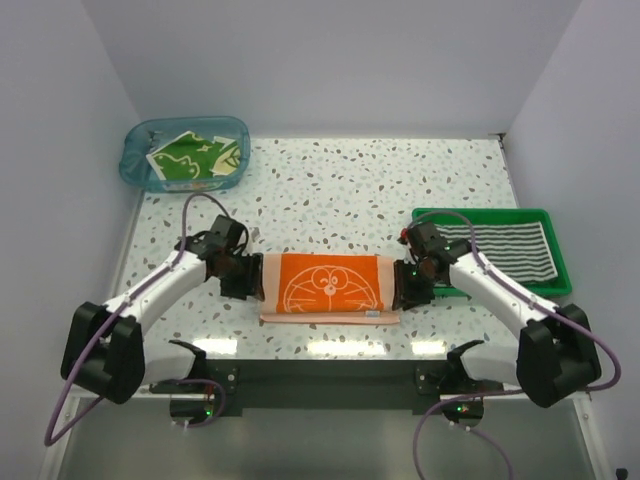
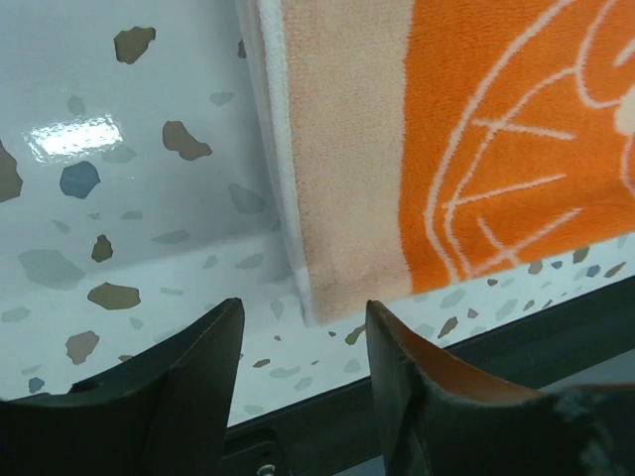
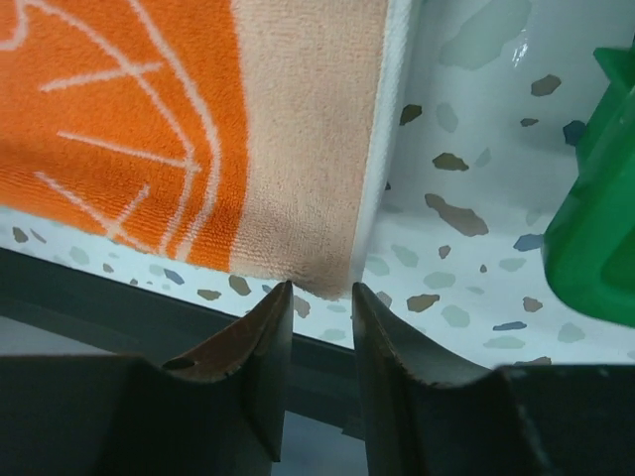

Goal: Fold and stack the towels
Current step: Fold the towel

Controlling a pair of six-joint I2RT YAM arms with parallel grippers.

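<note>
Orange towel (image 1: 325,285): from above, both short ends partly hidden under my left jaws and right jaws. Each wrist view crops it at the frame edge, showing only part of the cartoon.
Striped towel (image 1: 510,250): left portion hidden behind my right arm.
Green towel (image 1: 195,160): bunched in the blue basin (image 1: 133,165), pattern too small to tell.
Green tray (image 3: 595,218): cropped at the right edge of the right wrist view.

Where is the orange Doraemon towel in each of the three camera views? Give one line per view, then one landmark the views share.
Top external: the orange Doraemon towel lies flat at the centre, slightly below the middle.
Left wrist: the towel fills the upper right, its pale-bordered corner pointing down.
Right wrist: the towel fills the upper left, its pale-bordered corner pointing down.
Shared landmark: the speckled tabletop under the towel.
</note>
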